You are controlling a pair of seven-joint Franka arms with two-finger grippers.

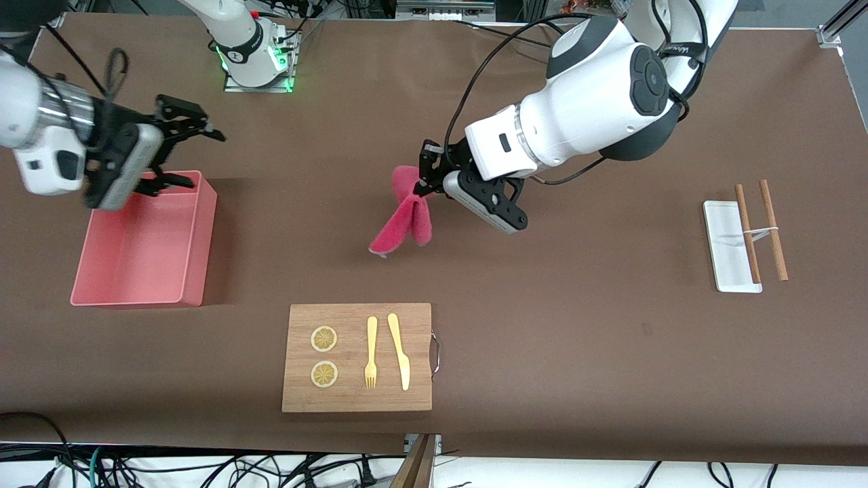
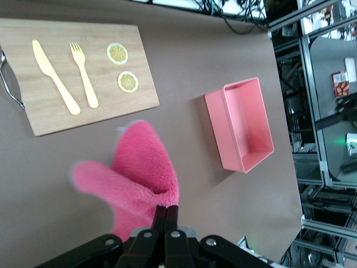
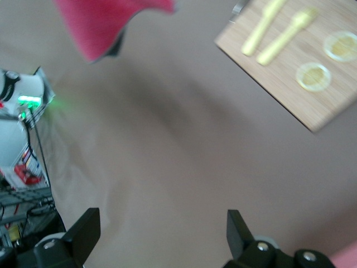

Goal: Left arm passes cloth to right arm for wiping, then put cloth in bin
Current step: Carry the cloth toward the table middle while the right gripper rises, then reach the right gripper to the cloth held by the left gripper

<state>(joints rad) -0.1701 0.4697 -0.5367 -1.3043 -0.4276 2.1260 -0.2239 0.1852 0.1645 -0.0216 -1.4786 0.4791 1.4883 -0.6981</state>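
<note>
The left arm's hand (image 1: 426, 184) hangs over the middle of the desk (image 1: 576, 325), its fingers pinched shut on the top edge of the cloth (image 1: 405, 215), which droops in two crimson folds with its lower tip at about 7 o'clock from the grip. The wooden cutting board (image 1: 357, 357) lies at 6 o'clock from the cloth, nearer the front camera, carrying a yellow fork (image 1: 371, 352), a yellow knife (image 1: 399, 350) and two lemon slices (image 1: 324, 339). The right arm's hand (image 1: 178, 146) hovers over the upper edge of the bin (image 1: 196, 237), fingers spread wide apart and holding nothing. The lettering on the left arm's upper link is too small to read.
</note>
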